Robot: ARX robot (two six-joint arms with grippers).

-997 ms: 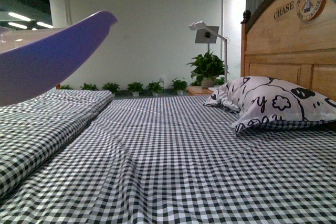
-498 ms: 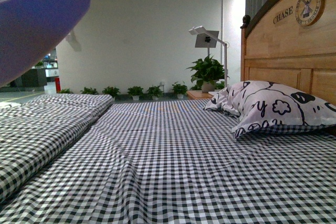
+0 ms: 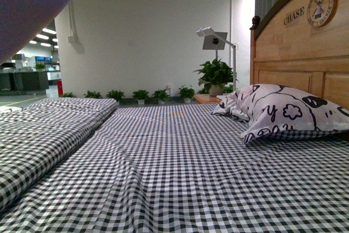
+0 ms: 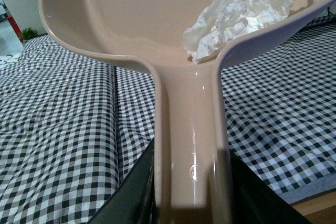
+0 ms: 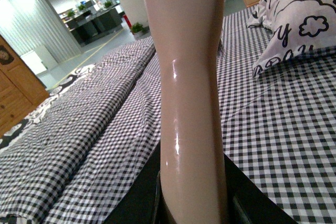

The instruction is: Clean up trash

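Note:
The trash (image 4: 247,11), a crumpled wad of white tissue, lies inside the beige dustpan (image 4: 121,9), against its side wall. My left gripper (image 4: 191,203) is shut on the dustpan handle (image 4: 191,129), holding the pan above the checked bed. From the front, the pan's purple underside (image 3: 32,4) fills the top left corner. My right gripper (image 5: 191,203) is shut on the beige brush handle (image 5: 189,77), which rises upright above the bed; the brush head is out of view.
A black-and-white checked sheet (image 3: 174,167) covers the bed. A patterned pillow (image 3: 283,110) leans at the wooden headboard (image 3: 305,53) on the right. A folded checked quilt (image 3: 49,129) lies along the left. Potted plants (image 3: 215,72) and a lamp stand beyond the bed.
The dustpan has risen and moved left in the front view, from mid-left to the top left corner. The bed and pillow have not moved.

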